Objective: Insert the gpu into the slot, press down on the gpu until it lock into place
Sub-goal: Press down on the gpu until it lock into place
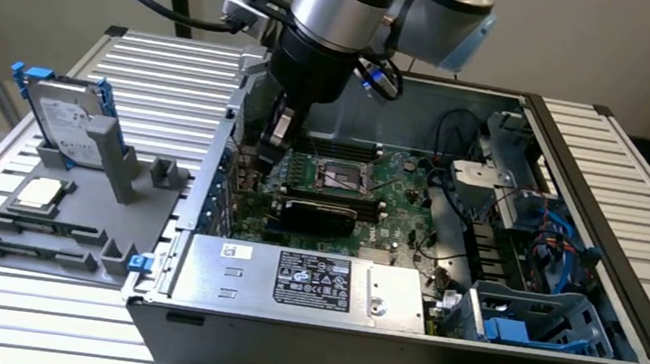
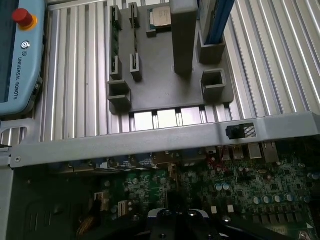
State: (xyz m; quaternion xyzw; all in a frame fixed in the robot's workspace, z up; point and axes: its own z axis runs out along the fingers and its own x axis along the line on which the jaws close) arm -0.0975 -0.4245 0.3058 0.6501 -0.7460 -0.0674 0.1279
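One grey holder tray [image 1: 55, 226] at the exterior view's left, on the ribbed counter [image 1: 143, 72], with a hard drive [image 1: 60, 118] standing in it and a processor chip [image 1: 37, 194] lying flat. Next, open computer case [image 1: 606, 266]. Gripper [image 1: 271, 145] above the green motherboard [image 1: 404, 177], fingers closed narrow, holding nothing visible. Black gpu [image 1: 319, 210] lying lengthwise on the board, beside the silver power supply [image 1: 303, 279]; blue slot [image 1: 277, 228] peeking just at its edge. Probably light, stiff, fragile card: better held or pressed at the top edge, evenly, never on the components.
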